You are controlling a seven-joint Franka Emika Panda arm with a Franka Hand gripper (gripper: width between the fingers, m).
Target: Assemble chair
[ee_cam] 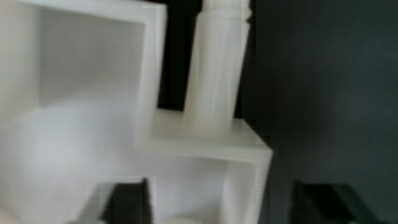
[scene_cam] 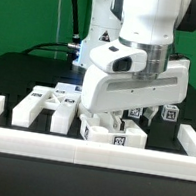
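White chair part (ee_cam: 210, 150) between hand (ee_cam: 224, 205) fingers, inside border rail (scene_cam: 88, 151).

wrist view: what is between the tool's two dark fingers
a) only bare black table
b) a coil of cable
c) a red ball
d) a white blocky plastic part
d: in the wrist view a white blocky plastic chair part lies between the dark fingers of the tool, with the black table showing beside it.
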